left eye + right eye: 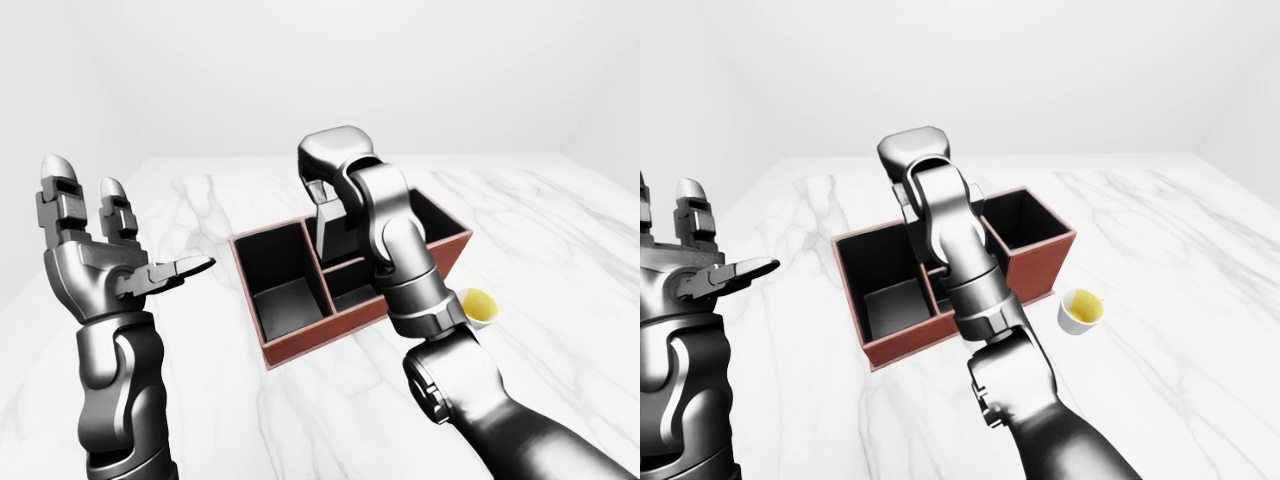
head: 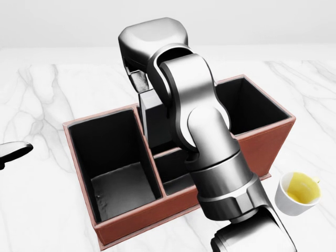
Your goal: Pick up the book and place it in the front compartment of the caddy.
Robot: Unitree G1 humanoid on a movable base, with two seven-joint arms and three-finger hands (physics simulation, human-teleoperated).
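Observation:
The caddy (image 2: 157,219) is a red-brown box with black insides, standing on the marble table; it has a large compartment at the left, two small ones in the middle and a large one at the right. My right hand (image 2: 140,85) is above its middle, fingers down, shut on the top of the dark grey book (image 2: 153,122). The book stands upright, and its lower end dips behind the divider of the two small middle compartments. My forearm hides its right side. My left hand (image 1: 120,245) is open and empty, raised to the left of the caddy.
A white cup (image 2: 299,193) with a yellow inside stands on the table just right of the caddy, beside my right forearm. The white marble table (image 1: 560,230) runs on all around, with white walls beyond it.

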